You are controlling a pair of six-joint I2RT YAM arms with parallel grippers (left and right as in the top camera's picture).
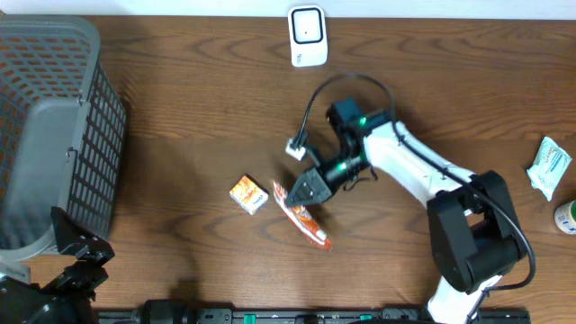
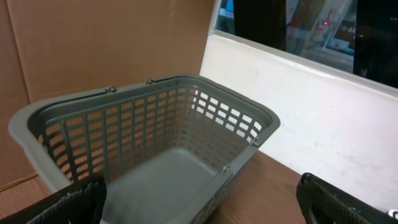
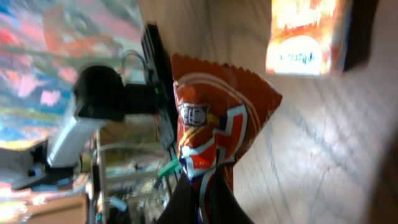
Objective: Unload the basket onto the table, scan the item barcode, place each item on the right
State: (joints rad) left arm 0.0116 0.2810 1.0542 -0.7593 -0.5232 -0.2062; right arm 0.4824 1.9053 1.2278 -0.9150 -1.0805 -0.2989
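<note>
An orange snack packet [image 1: 304,219] with red, white and blue markings hangs pinched in my right gripper [image 1: 300,193], which is shut on it just above the table's middle. In the right wrist view the packet [image 3: 217,118] rises from between the dark fingers [image 3: 186,205]. The white barcode scanner [image 1: 308,36] stands at the table's far edge. My left gripper [image 2: 202,199] is open with nothing between its fingers, high at the near left corner, facing the grey basket [image 2: 74,124]. No barcode shows on the packet.
A small orange box [image 1: 248,194] lies just left of the packet, and the same box [image 3: 305,37] shows in the right wrist view. The grey basket [image 1: 36,54] fills the left side. A pale green pouch [image 1: 548,167] and a round tub [image 1: 567,217] sit at the right edge.
</note>
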